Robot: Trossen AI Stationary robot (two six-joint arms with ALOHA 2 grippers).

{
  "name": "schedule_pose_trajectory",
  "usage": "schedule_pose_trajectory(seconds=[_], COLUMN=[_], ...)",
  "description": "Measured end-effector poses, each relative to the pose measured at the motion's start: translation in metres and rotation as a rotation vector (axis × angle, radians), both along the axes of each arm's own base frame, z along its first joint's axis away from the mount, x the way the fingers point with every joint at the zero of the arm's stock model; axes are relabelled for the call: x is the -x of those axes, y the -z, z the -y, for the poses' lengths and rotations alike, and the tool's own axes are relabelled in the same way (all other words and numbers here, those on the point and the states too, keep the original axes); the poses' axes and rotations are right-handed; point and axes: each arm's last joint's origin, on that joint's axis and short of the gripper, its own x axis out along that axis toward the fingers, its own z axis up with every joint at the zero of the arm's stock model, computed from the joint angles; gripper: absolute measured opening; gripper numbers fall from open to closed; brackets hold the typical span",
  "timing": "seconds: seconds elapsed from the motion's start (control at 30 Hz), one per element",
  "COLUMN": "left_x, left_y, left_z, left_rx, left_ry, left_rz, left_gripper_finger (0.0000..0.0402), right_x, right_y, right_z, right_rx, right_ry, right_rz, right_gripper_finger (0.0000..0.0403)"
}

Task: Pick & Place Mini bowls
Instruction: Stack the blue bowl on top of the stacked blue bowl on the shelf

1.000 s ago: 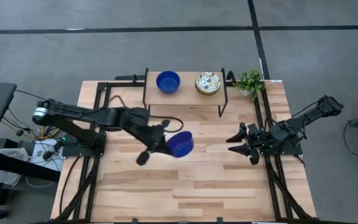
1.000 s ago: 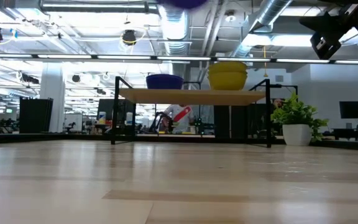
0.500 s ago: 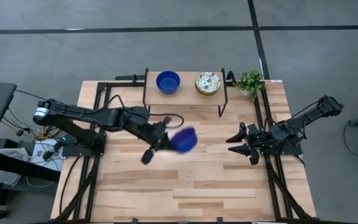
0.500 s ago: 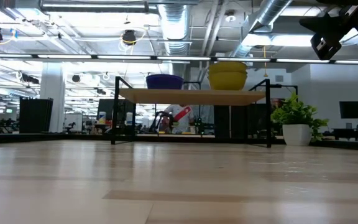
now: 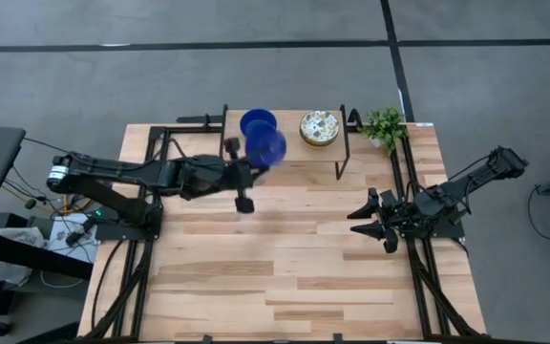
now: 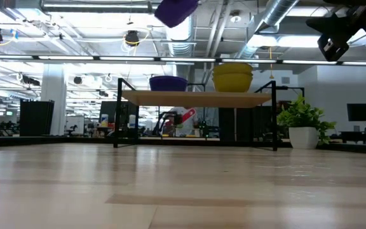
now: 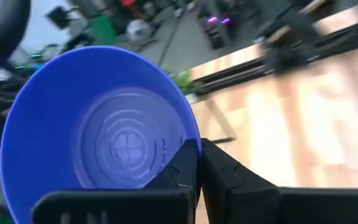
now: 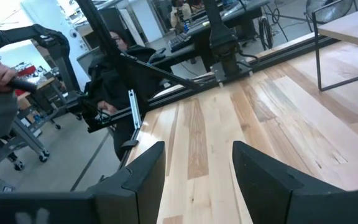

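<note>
My left gripper [image 5: 255, 161] is shut on a glossy blue mini bowl [image 5: 266, 145], held high over the shelf's near edge; the low view shows this bowl [image 6: 176, 11] tilted, well above the shelf. A second blue bowl [image 5: 254, 121] and a cream floral bowl [image 5: 319, 128] rest upright on the shelf top. From the side the floral one [image 6: 232, 76] looks yellow. My right gripper [image 5: 366, 218] waits open above the table's right side, touching nothing. My left gripper pinches the blue bowl by its rim [image 7: 190, 144], one finger [image 7: 178, 177] inside the bowl and the other finger [image 7: 232, 180] outside the wall. The fingers come roughly level from the table's left. The bowl is lifted clear and tilted, its opening turned toward the wrist.
A low wooden shelf on black metal legs [image 5: 285, 143] stands at the table's far edge. A small potted plant [image 5: 384, 125] sits to its right. Black frame rails [image 5: 411, 182] run along both table sides. Bare wood [image 5: 294, 268] fills the middle and near part.
My left gripper carried the blue bowl from over the table's middle toward the far edge, up to the shelf. The wrist turned on the way and the bowl tipped. The fingers stayed shut on the rim.
</note>
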Motion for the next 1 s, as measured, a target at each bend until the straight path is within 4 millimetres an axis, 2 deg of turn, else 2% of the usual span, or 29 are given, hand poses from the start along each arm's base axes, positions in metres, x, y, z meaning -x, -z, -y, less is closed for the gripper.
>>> schedule_pose_trajectory(seconds=[0.27,0.67,0.83,1.0], left_x=[0.008,0.009,0.012,0.006], left_y=[-0.006,-0.004,-0.013,-0.021], left_z=[-0.026,-0.056,-0.068,-0.079], left_rx=[-0.091,-0.095,-0.064,-0.032], left_ry=[-0.122,-0.119,-0.143,-0.18], left_rz=[-0.018,-0.041,-0.102,-0.209], left_gripper_finger=[0.0006,0.0006,0.0006,0.0006], right_x=[0.0,0.0,0.0,0.0], right_y=[0.0,0.0,0.0,0.0], right_z=[0.0,0.0,0.0,0.0], right_rx=[0.0,0.0,0.0,0.001], right_ry=[0.0,0.0,0.0,0.0], right_rz=[0.0,0.0,0.0,-0.001], right_gripper_finger=[0.0178,0.0178,0.0176,0.0178])
